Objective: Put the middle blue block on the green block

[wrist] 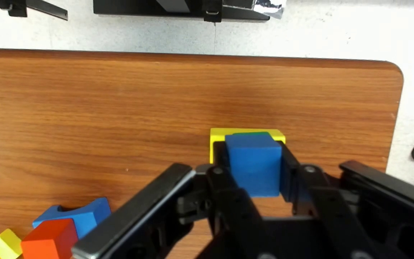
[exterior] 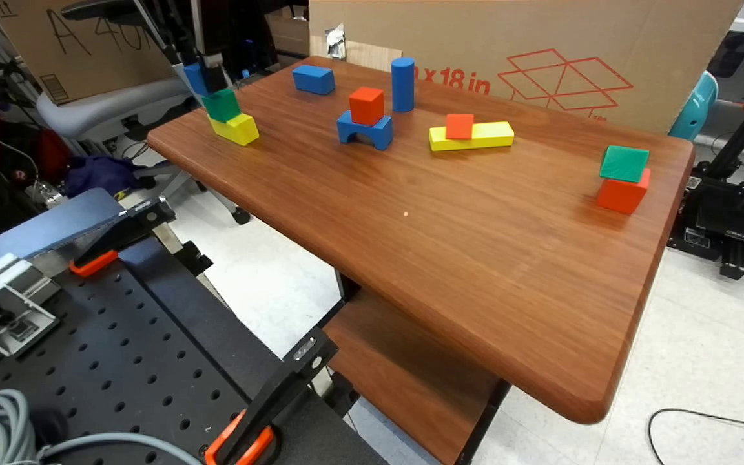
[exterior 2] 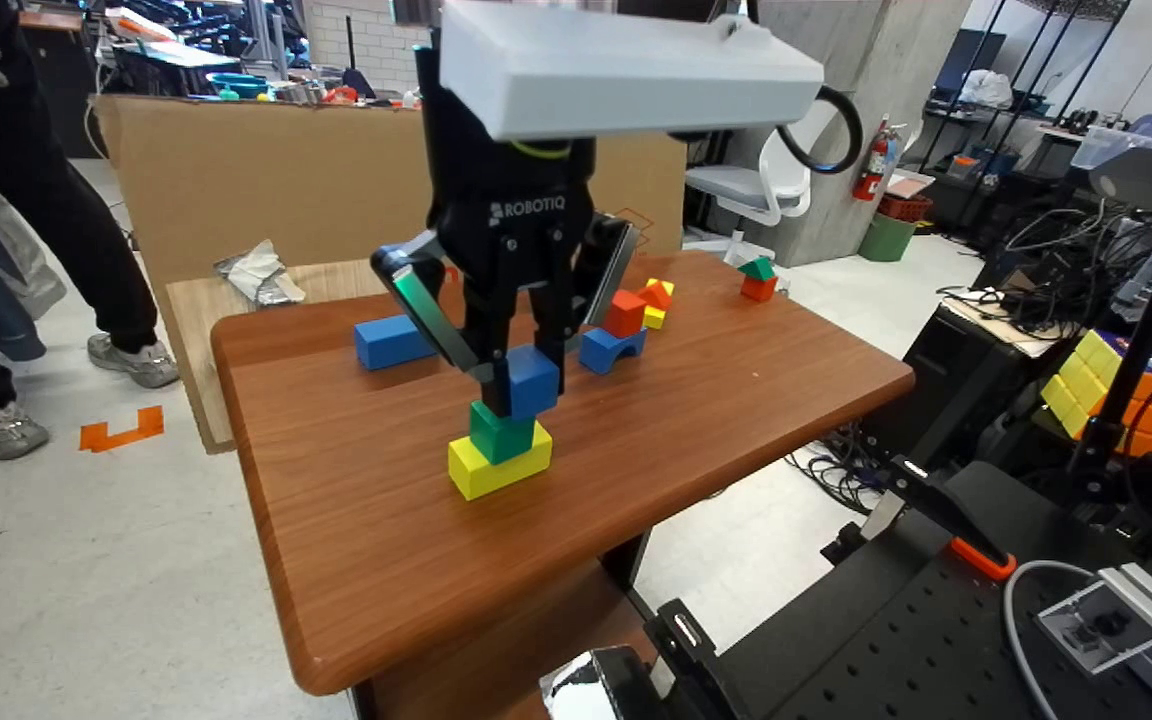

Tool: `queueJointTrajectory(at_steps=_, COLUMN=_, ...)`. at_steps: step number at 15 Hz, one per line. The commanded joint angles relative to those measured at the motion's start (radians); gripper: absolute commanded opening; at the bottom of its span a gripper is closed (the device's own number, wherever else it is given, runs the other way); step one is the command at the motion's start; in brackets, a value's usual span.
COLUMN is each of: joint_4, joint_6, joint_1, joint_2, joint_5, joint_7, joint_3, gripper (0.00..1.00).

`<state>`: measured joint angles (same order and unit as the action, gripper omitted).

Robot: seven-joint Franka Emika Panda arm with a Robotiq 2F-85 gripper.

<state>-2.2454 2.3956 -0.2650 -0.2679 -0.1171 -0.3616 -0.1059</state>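
Observation:
The small blue block is between the fingers of my gripper, which is shut on it. It also shows in the wrist view and in an exterior view. The green block is directly under it and lies on a yellow block. In the wrist view, only a thin strip of the green block shows past the blue block. The blue block's underside is at the green block's top; I cannot tell whether they touch or a small gap is left.
A blue rectangular block, a blue cylinder and a blue arch with a red cube stand on the table. A yellow bar bears a red piece. A green piece sits on a red block near the far end.

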Motion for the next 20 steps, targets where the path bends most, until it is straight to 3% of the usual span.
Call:
queueJointTrajectory(at_steps=1, joint_4=0.015, joint_6=0.019, joint_1=-0.008, joint_2=-0.016, joint_5=-0.029, joint_7=-0.015, joint_3=-0.001, gripper=0.08)
queueJointTrajectory(at_steps=10, joint_4=0.03, joint_6=0.019, joint_1=-0.013, joint_2=-0.03, joint_5=-0.065, joint_7=-0.019, joint_3=0.006, gripper=0.08)
queueJointTrajectory(at_steps=11, joint_4=0.032, joint_6=0.015, joint_1=-0.014, joint_2=-0.032, joint_5=-0.072, joint_7=-0.022, joint_3=0.008, gripper=0.28)
queueJointTrajectory(at_steps=12, joint_4=0.034, joint_6=0.017, joint_1=-0.015, joint_2=-0.035, joint_5=-0.076, joint_7=-0.026, joint_3=0.008, gripper=0.58)
queueJointTrajectory(at_steps=14, joint_4=0.033, joint_6=0.016, joint_1=-0.018, joint_2=-0.041, joint_5=-0.089, joint_7=-0.03, joint_3=0.01, gripper=0.63)
queueJointTrajectory(at_steps=18, joint_4=0.025, joint_6=0.016, joint_1=-0.018, joint_2=-0.039, joint_5=-0.095, joint_7=-0.03, joint_3=0.009, gripper=0.94)
queueJointTrajectory(at_steps=20, joint_4=0.017, joint_6=0.015, joint_1=-0.014, joint_2=-0.02, joint_5=-0.084, joint_7=-0.026, joint_3=0.006, gripper=1.0)
